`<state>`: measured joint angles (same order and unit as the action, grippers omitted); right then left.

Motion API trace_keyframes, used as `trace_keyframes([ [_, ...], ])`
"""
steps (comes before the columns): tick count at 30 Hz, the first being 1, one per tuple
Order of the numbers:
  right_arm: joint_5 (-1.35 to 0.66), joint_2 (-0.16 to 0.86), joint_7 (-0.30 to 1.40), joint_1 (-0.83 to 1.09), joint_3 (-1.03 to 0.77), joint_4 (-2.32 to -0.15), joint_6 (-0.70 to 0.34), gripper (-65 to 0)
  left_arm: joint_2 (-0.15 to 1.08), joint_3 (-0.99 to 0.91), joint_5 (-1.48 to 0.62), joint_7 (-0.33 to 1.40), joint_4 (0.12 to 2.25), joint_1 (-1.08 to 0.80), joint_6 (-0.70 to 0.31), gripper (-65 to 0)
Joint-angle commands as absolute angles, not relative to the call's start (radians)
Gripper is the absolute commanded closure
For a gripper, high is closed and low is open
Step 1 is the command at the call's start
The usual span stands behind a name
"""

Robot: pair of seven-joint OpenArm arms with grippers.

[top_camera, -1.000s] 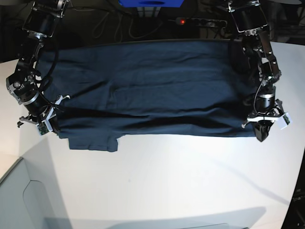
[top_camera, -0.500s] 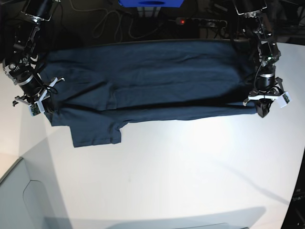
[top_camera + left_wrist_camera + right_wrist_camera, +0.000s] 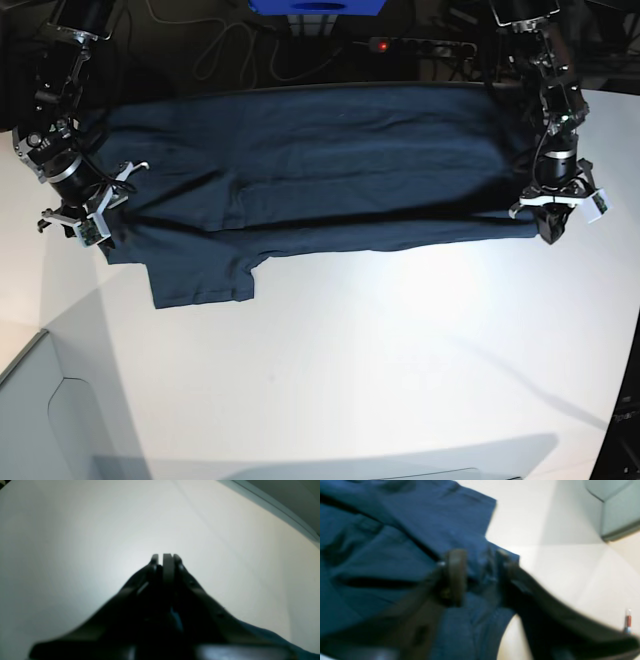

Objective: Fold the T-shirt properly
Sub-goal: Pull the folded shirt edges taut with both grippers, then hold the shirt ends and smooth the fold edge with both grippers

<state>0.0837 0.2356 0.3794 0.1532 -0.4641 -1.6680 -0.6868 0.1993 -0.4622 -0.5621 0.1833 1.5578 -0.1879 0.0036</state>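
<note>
The T-shirt [image 3: 310,170] is spread lengthwise across the far part of the white table [image 3: 380,360], one sleeve reaching toward the near side. The left gripper [image 3: 165,557] is seen pinched closed at the shirt's folded edge, though cloth between its fingers cannot be confirmed; the right gripper [image 3: 480,562] is parted, navy fabric lying between its fingers. A power strip [image 3: 420,45] with a red light is seen beyond the table.

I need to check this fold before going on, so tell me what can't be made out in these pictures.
- Left wrist view: the left pincer fills the lower middle of the frame, dark and blurred; whether it grips the T-shirt is hidden.
- Right wrist view: blurred; the right pincer stands open over the cloth, contact unclear.
- Base view: the T-shirt's collar and far sleeve are hidden under the fold; its back edge merges with the dark background.
</note>
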Motion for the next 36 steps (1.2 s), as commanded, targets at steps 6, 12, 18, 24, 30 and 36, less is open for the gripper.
trace_keyframes([
  [6, 0.074, 0.254, 0.361, 0.042, -0.472, -1.532, -0.698, -42.8, 0.213, -0.464, -0.568, 0.157, 1.570, -0.176, -0.001, 0.0],
  [12, 0.074, 0.254, 0.361, 0.001, -0.470, -1.461, -0.698, -42.8, 0.213, -0.466, -0.567, 0.157, 1.569, -0.174, -0.001, 0.0],
  [18, 0.074, 0.254, 0.361, -0.030, -0.430, -1.406, -0.698, -42.0, 0.214, -0.466, -0.567, 0.157, 1.569, -0.174, -0.001, 0.0],
  [24, 0.074, 0.251, 0.361, -0.030, -0.427, -1.405, -0.698, -20.9, 0.214, -0.466, -0.564, 0.157, 1.569, -0.174, -0.001, 0.0],
  [30, 0.074, 0.255, 0.361, -0.025, -0.427, -1.409, -0.698, -1.3, 0.214, -0.466, -0.567, 0.157, 1.569, -0.174, -0.001, 0.0],
  [36, 0.071, 0.280, 0.361, -0.022, -0.435, -1.442, -0.698, -0.3, 0.213, -0.466, -0.567, 0.157, 1.572, -0.174, -0.001, 0.0],
])
